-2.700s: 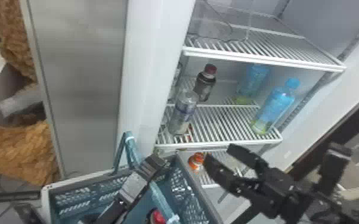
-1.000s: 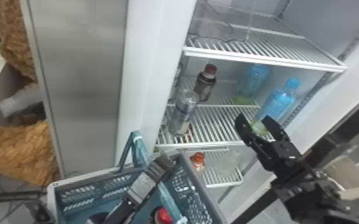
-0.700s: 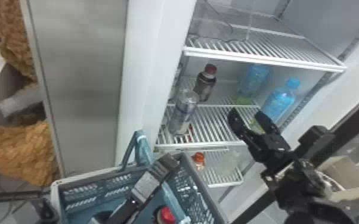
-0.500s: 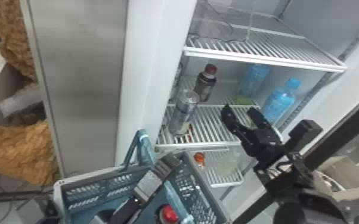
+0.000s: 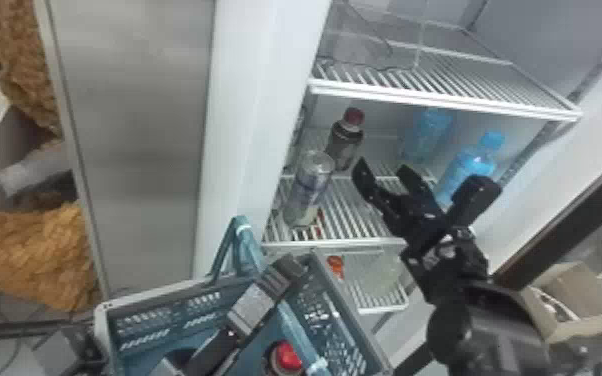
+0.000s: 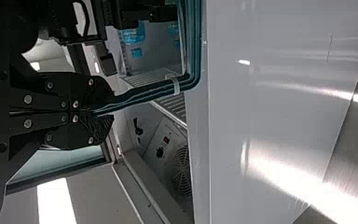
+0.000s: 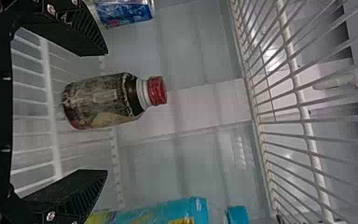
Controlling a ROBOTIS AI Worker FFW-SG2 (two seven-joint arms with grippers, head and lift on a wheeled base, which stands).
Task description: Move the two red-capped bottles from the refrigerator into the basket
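My left gripper (image 5: pixel 285 272) is over the basket (image 5: pixel 195 287); in the left wrist view that gripper (image 6: pixel 95 112) is shut on the basket's teal handle (image 6: pixel 142 93). Inside the basket lies a bottle with a red cap (image 5: pixel 287 356). The other red-capped bottle (image 5: pixel 346 145), dark-bodied, stands on the refrigerator's middle shelf. My right gripper (image 5: pixel 384 172) is open at that shelf, to the right of the bottle and nearer the camera. In the right wrist view, the dark bottle (image 7: pixel 100 101) shows beyond and between the spread fingers of my right gripper (image 7: pixel 105 112), apart from both.
A can (image 5: pixel 310 185) stands in front of the dark one, left of my right gripper. Blue bottles (image 5: pixel 470 162) stand to the right. The upper wire shelf (image 5: pixel 445 95) spans above. An orange-capped bottle (image 5: pixel 336 266) is on the lower shelf (image 5: pixel 382 305).
My right gripper has moved level across to the middle shelf, toward the dark bottle. The basket has shifted slightly right, with the left gripper at its handle.
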